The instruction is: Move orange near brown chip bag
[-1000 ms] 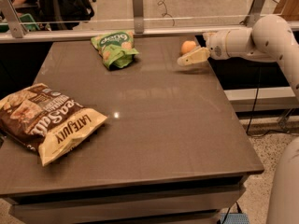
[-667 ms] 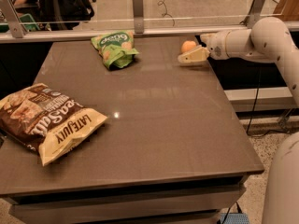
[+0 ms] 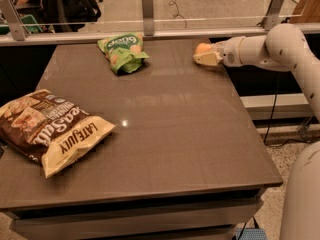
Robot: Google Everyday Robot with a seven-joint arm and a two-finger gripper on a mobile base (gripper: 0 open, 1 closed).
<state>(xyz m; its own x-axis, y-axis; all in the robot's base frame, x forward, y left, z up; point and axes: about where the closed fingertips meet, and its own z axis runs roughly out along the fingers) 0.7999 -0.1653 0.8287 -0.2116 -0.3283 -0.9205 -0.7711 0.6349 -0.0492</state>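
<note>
The gripper [image 3: 207, 58] is reaching over the tabletop's [image 3: 170, 134] far right edge, its jaws seemingly pinching the orange [image 3: 202, 48]. The brown chip bag [image 3: 52, 129] is lying well apart from the jaws, toward the near left corner.

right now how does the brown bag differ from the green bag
Size: the brown bag is far larger than the green bag. Colour: the brown bag is dark with a cream-yellow end; the green bag is mostly green. Place: the brown bag lies near left, the green bag far centre. Both lie flat on the table; the hand is at the orange, far right.
</note>
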